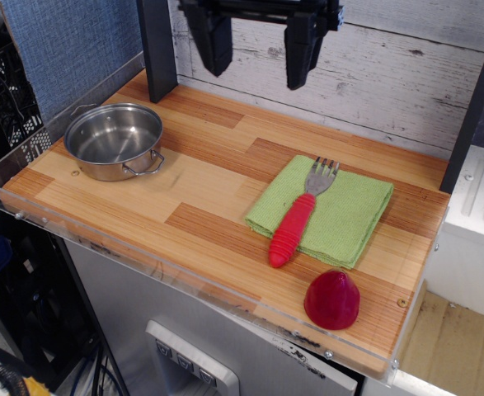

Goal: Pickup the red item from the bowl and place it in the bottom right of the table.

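Note:
The dark-red glossy item (332, 299) rests on the wooden table (209, 190) near its front right corner, close to the acrylic rim. The steel bowl (115, 140) stands at the left of the table, and nothing lies inside it. My gripper (258, 66) hangs high at the top of the view, in front of the back wall. It is open, its two dark fingers (217, 41) spread wide with nothing between them. It is far from both the red item and the bowl.
A green cloth (340, 206) lies right of centre, with a fork (301, 216) with a ribbed red handle across it. A dark post (157, 49) stands at the back left. The clear rim (27, 169) lines the table's left and front edges.

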